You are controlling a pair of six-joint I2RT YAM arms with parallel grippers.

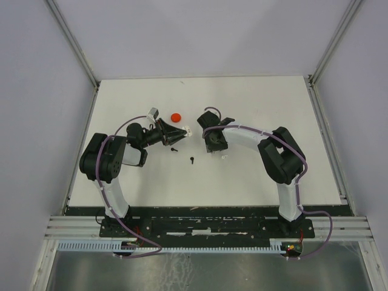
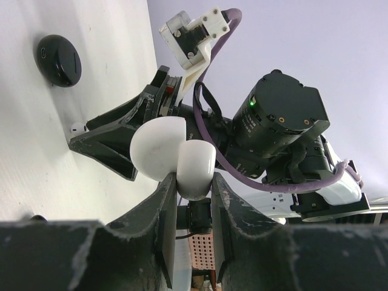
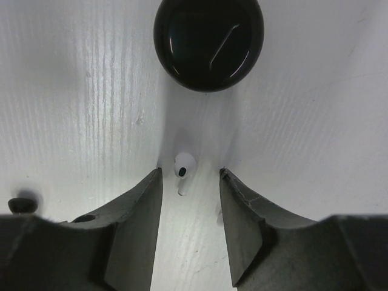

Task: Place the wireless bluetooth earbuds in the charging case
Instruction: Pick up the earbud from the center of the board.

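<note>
- Right wrist view showed a white earbud (image 3: pixel 183 165) lying on the desk (image 3: pixel 73 91) between the right fingers (image 3: pixel 142 212), which stood apart on either side of it and touched it nowhere, so nothing was gripped there
- Just beyond that earbud lay a black round object (image 3: pixel 208 42); what it was could not be told
- In the left wrist view, the left fingers (image 2: pixel 165 224) were closed on the white charging case (image 2: pixel 182 157), whose two rounded halves stood spread as if the lid were open; its inside faced away from the camera, so whether any earbud already sat in it could not be told
- In the top external view, two black earbuds (image 1: pixel 192 160) lay loose on the desk between the arms, apart from the case, and a red disc (image 1: pixel 176 117) lay farther back
- Judged from this, the task looked to be at an early stage: the case was held ready, but no earbud was seen seated in it
- What seemed left for the white earbud was closing the fingers on it, lifting it, carrying it across to the case and seating it stem-first; the tiny, smooth piece could easily slip or turn in the grip
</note>
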